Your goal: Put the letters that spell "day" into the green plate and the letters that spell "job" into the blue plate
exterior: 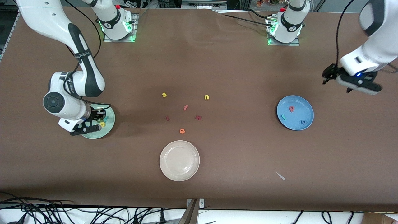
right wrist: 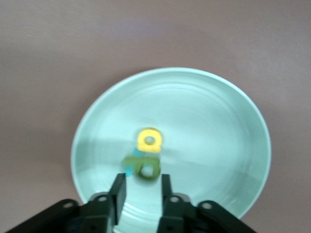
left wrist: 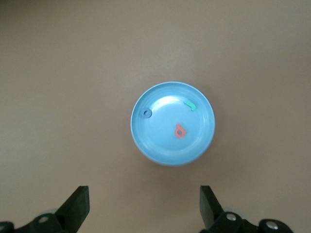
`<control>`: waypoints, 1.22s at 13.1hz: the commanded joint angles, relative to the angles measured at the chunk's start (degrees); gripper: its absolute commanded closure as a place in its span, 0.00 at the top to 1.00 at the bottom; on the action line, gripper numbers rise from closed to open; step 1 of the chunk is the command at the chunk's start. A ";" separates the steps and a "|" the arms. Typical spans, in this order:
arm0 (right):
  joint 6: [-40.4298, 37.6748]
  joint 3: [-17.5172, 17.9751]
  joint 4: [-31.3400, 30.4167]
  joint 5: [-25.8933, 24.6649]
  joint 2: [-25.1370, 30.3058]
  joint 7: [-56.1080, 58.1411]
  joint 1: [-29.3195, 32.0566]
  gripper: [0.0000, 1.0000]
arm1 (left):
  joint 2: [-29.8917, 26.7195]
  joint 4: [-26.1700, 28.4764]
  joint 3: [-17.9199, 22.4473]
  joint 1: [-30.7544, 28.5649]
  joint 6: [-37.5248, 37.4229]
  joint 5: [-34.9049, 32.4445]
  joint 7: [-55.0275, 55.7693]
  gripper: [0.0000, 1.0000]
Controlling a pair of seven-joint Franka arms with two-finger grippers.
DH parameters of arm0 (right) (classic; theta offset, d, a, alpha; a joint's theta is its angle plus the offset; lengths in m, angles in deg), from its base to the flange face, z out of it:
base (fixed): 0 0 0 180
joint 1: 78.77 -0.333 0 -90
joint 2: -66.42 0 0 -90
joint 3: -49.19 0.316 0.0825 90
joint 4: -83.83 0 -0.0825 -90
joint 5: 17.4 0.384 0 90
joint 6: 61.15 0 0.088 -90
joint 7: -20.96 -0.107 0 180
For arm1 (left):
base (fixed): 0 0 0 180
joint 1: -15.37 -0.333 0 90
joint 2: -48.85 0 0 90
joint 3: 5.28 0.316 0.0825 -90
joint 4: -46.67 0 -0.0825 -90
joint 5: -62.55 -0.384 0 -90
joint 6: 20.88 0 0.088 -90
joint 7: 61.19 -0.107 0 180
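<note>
The green plate (exterior: 109, 128) lies toward the right arm's end of the table. In it are a yellow a (right wrist: 149, 140), a dark green d (right wrist: 146, 166) and a teal y (right wrist: 129, 169) partly under the d. My right gripper (right wrist: 141, 182) hangs low over this plate, open a little, with nothing between its fingers; the d lies just past the fingertips. The blue plate (exterior: 295, 102) holds a pinkish-red b (exterior: 291, 109), a teal j (exterior: 283, 117) and a blue o (exterior: 303, 122). My left gripper (left wrist: 144, 194) is wide open and empty, up over bare table beside the blue plate (left wrist: 160, 145).
A cream-white plate (exterior: 179, 160) sits nearer the front camera at mid-table. Loose letters lie between the plates: yellow s (exterior: 164, 95), yellow n (exterior: 206, 97), orange f (exterior: 186, 108), orange e (exterior: 182, 131), two dark red pieces (exterior: 167, 118) (exterior: 198, 117). A pale scrap (exterior: 281, 176) lies near the front.
</note>
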 commanded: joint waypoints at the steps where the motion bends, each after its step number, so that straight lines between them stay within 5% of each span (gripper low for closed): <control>1: -2.89 0.52 1.71 0.77 0.39 1.15 -0.49 1.00 | 1.04 -8.17 -0.28 0.25 -6.88 -0.71 2.88 1.00; 3: -11.22 1.40 7.23 0.77 0.13 0.89 -1.19 1.00 | 0.52 -13.36 -0.54 0.25 -15.12 1.05 7.54 1.00; 10: -28.55 8.87 17.61 0.59 0.48 -10.53 -1.28 1.00 | 1.81 -16.35 -2.74 1.74 -16.39 3.52 18.18 1.00; 12: -35.04 9.49 21.91 0.59 0.57 -10.62 -1.37 1.00 | 5.68 -21.88 -2.39 2.10 -20.06 3.52 18.19 1.00; 16: -43.43 9.40 26.24 0.77 5.47 -10.28 -1.90 1.00 | 5.96 -22.43 -2.56 2.45 -20.69 3.60 18.45 1.00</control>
